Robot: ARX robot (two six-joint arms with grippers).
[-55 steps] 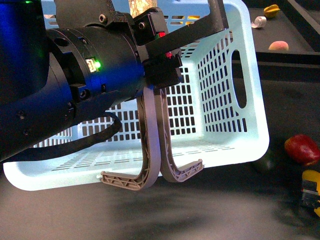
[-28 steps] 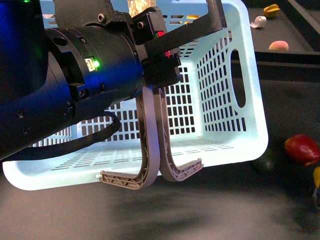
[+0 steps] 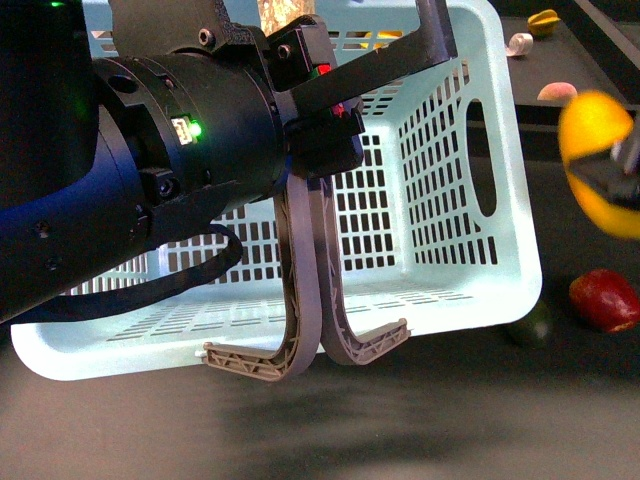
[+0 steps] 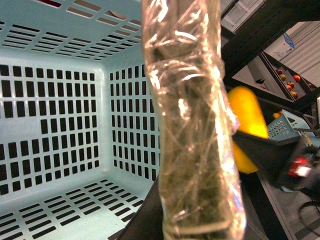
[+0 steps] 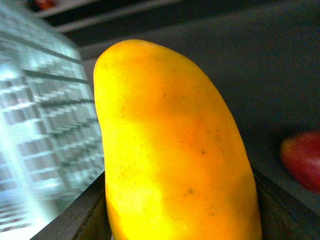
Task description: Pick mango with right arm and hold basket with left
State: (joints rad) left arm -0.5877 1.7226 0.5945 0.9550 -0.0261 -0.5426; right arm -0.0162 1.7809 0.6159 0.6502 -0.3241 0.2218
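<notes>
The light turquoise basket is tilted toward me, its two grey-brown handles held up together. My black left arm fills the upper left, and the left gripper is shut on the basket's handles. In the left wrist view a tape-wrapped handle crosses the basket's inside. The yellow-orange mango is lifted at the right edge, held by my right gripper, beside the basket's right wall. It fills the right wrist view and shows in the left wrist view.
A red fruit lies on the dark table right of the basket, also in the right wrist view. A dark green fruit sits by the basket's right corner. Small fruits lie on a far shelf.
The right gripper has lifted the mango from low at the right edge, near the table, up to the height of the basket's hand hole. The basket and left arm have barely moved.
</notes>
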